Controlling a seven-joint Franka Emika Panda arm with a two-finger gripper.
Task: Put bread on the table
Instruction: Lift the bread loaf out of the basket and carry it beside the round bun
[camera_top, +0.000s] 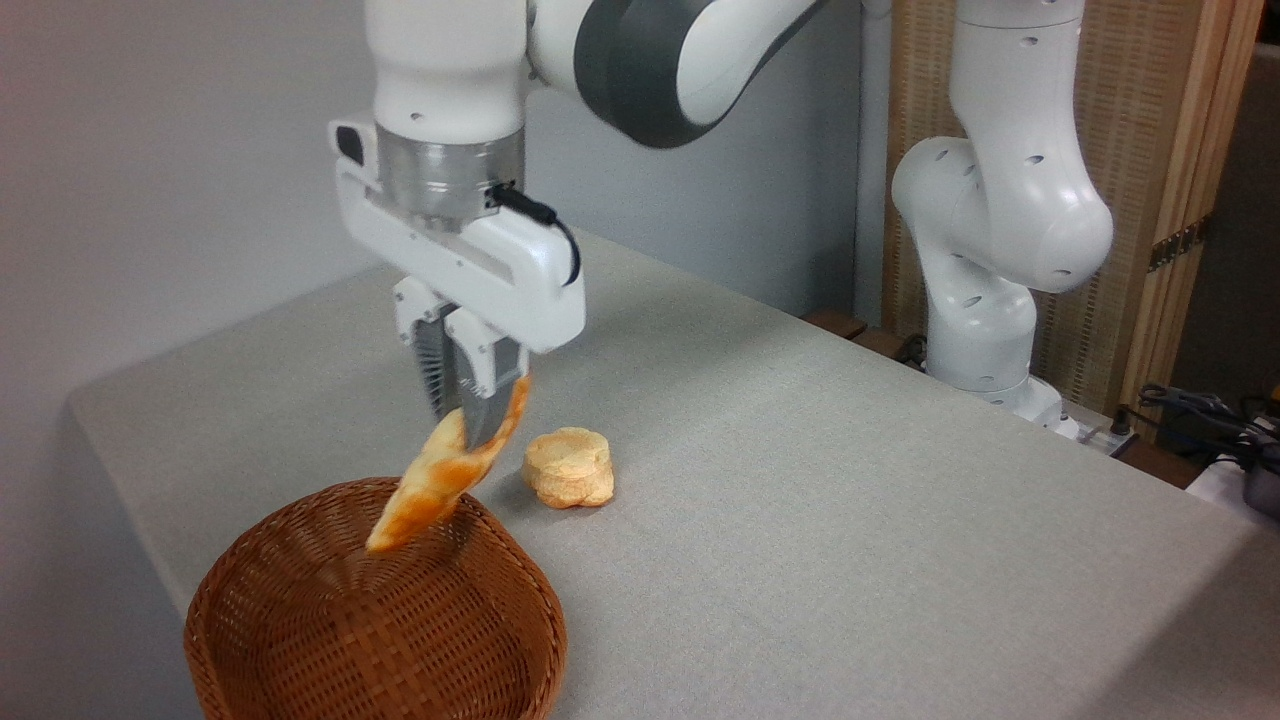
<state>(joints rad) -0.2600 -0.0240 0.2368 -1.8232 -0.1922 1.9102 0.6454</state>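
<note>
risk: bread (440, 480) slips from thin pinch near its upper end, drops back into basket (330, 640) below. risk: release too near bun (568, 467). gripper (478, 425) jaws narrow, clamping bread; loaf hangs tilted down-left in air above basket rim, clear of table (850, 480).

The gripper (472, 425) hangs above the table (800, 480), fingers closed on the upper end of the bread (440, 480). The loaf dangles tilted below and to its left, over the far rim of the wicker basket (375, 620). A round bun (569, 467) sits on the cloth just right of the fingertips.
</note>
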